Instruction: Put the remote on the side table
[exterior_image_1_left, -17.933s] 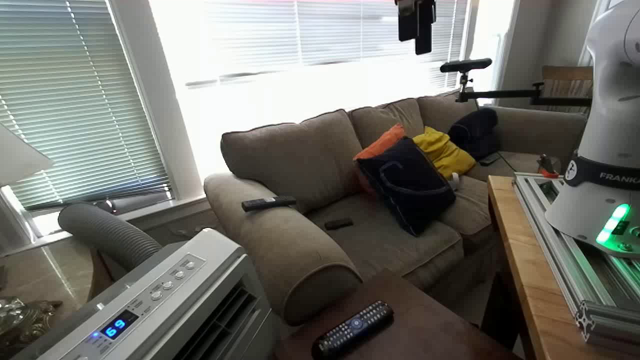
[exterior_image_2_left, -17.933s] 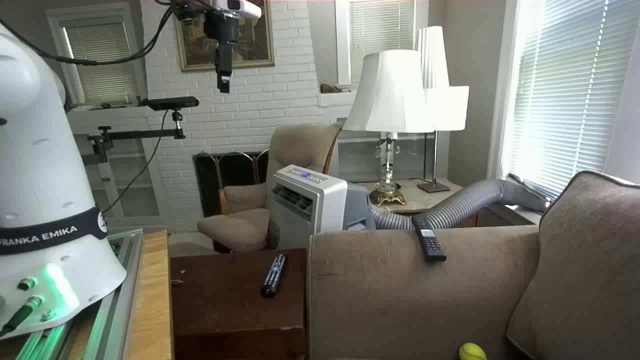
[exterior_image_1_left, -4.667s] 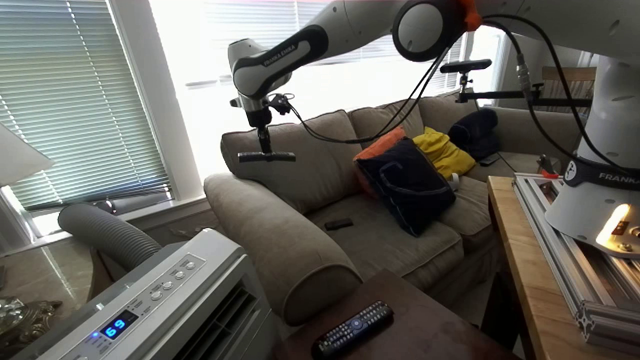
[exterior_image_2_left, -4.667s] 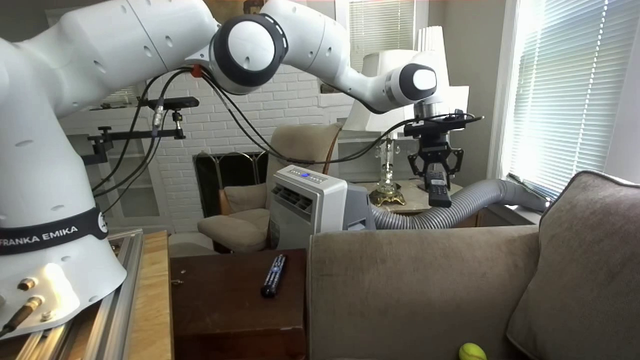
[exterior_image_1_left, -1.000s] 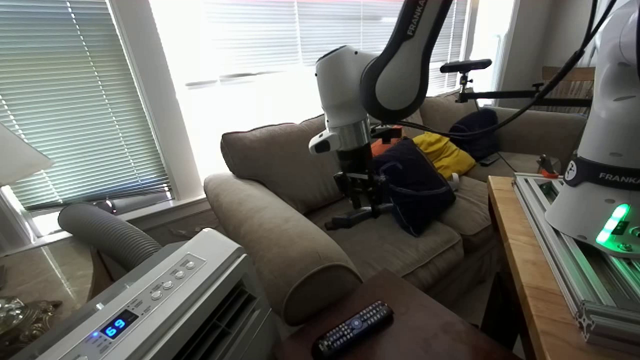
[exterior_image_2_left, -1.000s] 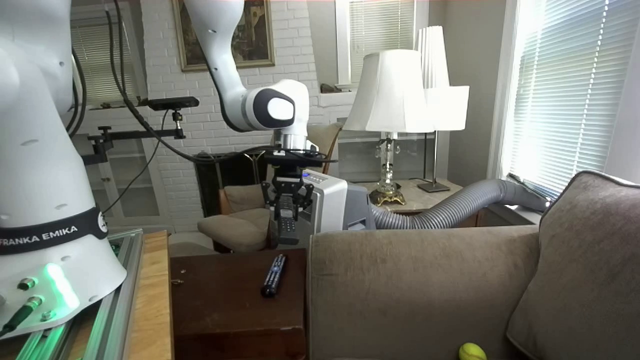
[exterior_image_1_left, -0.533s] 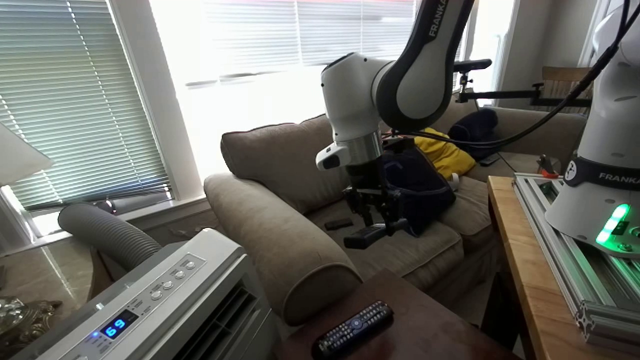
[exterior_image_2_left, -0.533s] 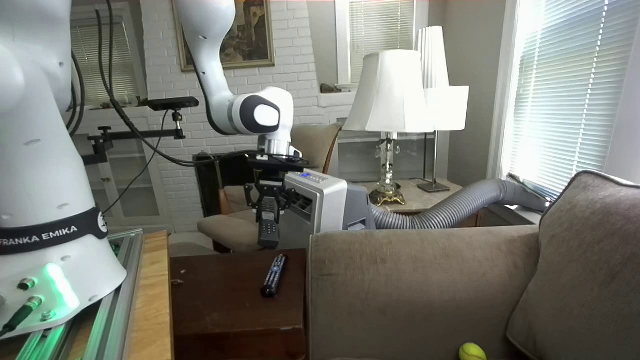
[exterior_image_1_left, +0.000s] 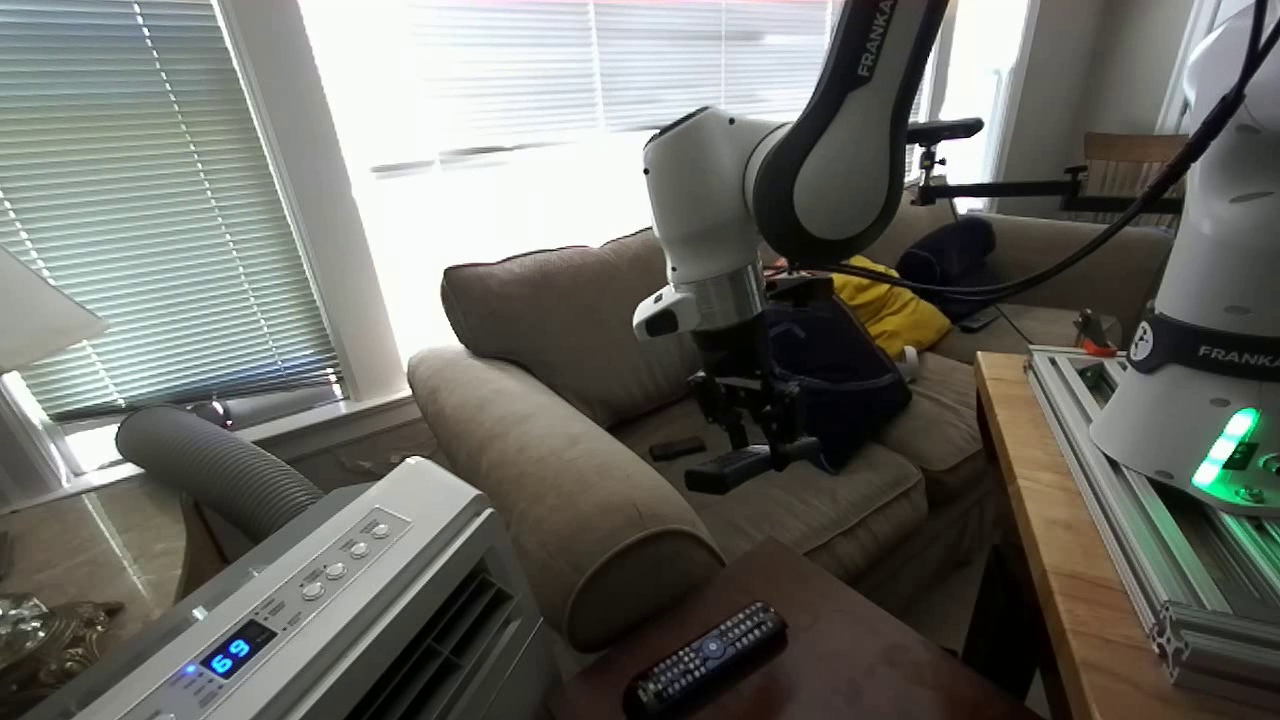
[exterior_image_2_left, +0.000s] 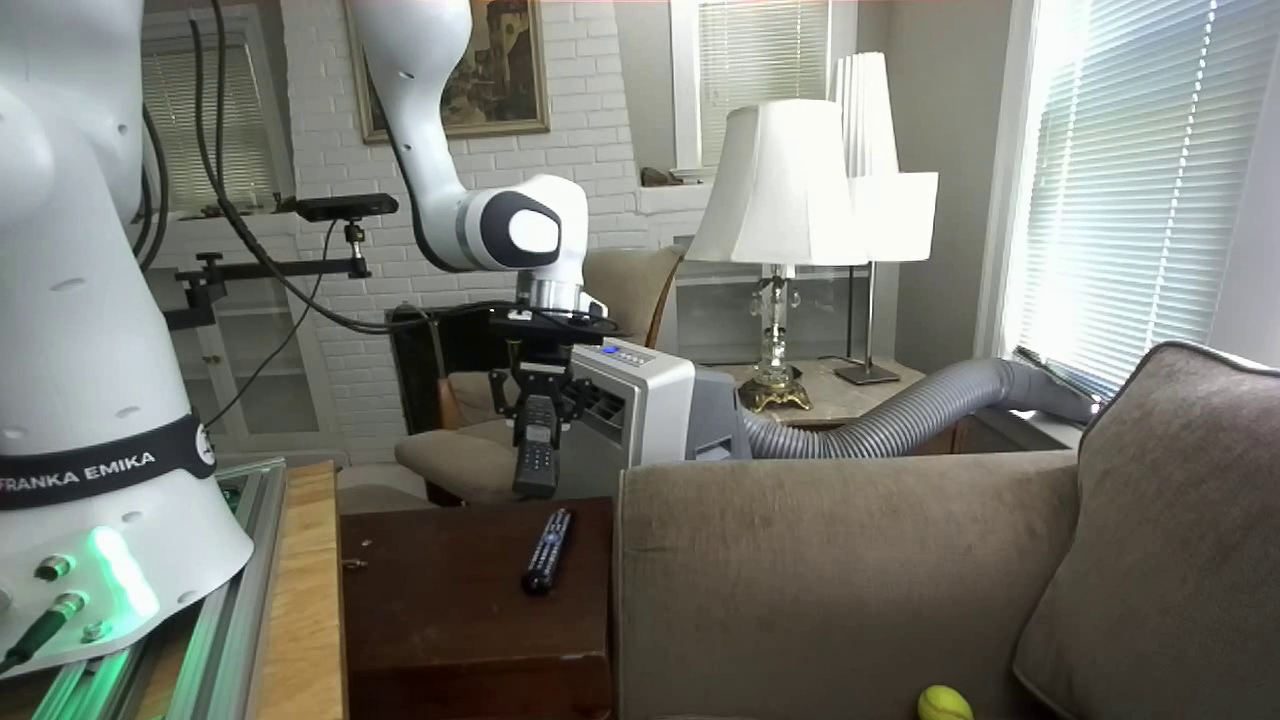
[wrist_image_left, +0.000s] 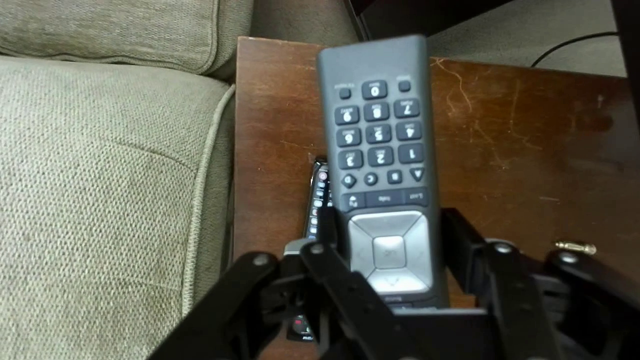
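The remote (wrist_image_left: 380, 125), dark grey with a number keypad and a silver pad, is pinched at its sides by my gripper (wrist_image_left: 390, 235), whose fingers are shut on it. Both exterior views show the remote (exterior_image_2_left: 537, 465) (exterior_image_1_left: 725, 472) in the air, tilted with its keypad end lower. Below it in the wrist view spreads the dark brown top of the side table (wrist_image_left: 280, 100), which also appears in both exterior views (exterior_image_1_left: 850, 650) (exterior_image_2_left: 450, 620). The gripper covers the remote's rear end.
A longer black remote (exterior_image_2_left: 548, 550) with pale buttons lies on the side table. Beside the table stand the sofa arm (exterior_image_2_left: 840, 580) and a white air conditioner (exterior_image_1_left: 400, 560). A small black bar (exterior_image_1_left: 677, 448) rests on the sofa seat. The wooden bench (exterior_image_2_left: 300, 600) carries my base.
Earlier the remote lay on the sofa arm, then hung above it in my gripper. Over the last second the gripper has carried it towards the side table; the latest half second shows almost no motion.
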